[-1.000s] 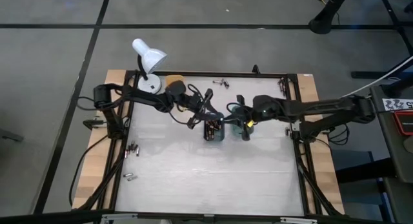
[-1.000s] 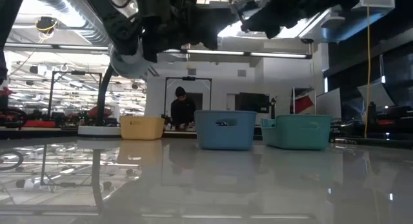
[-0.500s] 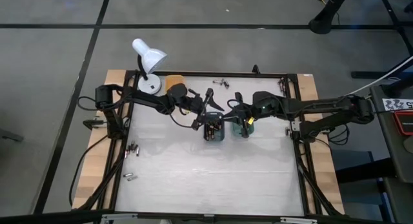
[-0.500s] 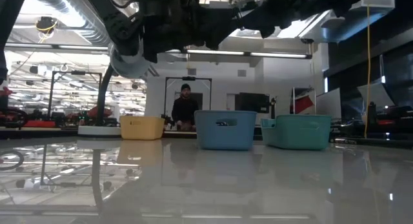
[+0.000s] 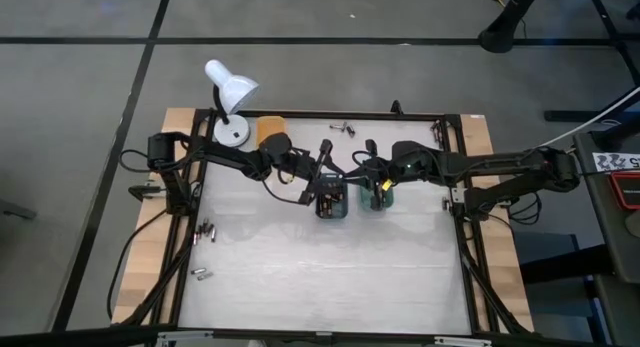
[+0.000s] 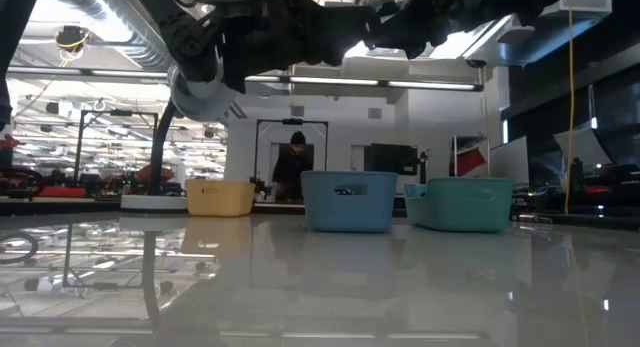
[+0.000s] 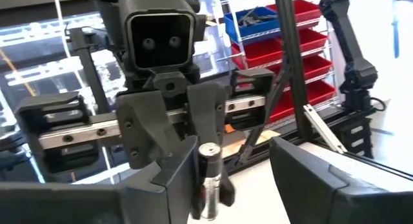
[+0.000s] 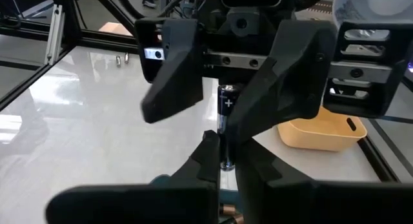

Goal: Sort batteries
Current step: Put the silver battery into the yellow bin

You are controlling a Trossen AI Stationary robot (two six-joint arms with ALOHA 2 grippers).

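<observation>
My right gripper (image 5: 360,170) (image 8: 224,161) is shut on a dark battery (image 8: 224,106) with a plus mark, above the trays. My left gripper (image 5: 328,165) (image 7: 232,156) faces it, open. Its fingers stand on either side of the battery (image 7: 208,175), one of them close beside it; whether that finger touches the battery I cannot tell. Below are a dark teal tray (image 5: 332,203) holding batteries and a green tray (image 5: 379,198). An orange tray (image 5: 268,127) stands at the far left. Loose batteries lie at the far edge (image 5: 343,128) and near the left edge (image 5: 206,230) (image 5: 202,274). My right gripper pinches the battery between its two fingertips (image 8: 210,156), near the battery's lower end (image 8: 224,150). The fingers come level from the table's right and lie across it. The battery stands upright, plus end up, lifted clear above the trays.
A white desk lamp (image 5: 230,92) stands at the far left corner, with its base (image 6: 152,201) showing in the low view. A black frame (image 5: 460,202) edges the table. A person (image 6: 293,167) is in the room behind the table. The white table's near half (image 5: 320,277) is bare but for loose batteries near its left edge.
My left gripper has gone toward the table's right, up to my right gripper, and its open fingers now stand around the battery. My right gripper has shifted a little toward the far edge, still holding the battery.
</observation>
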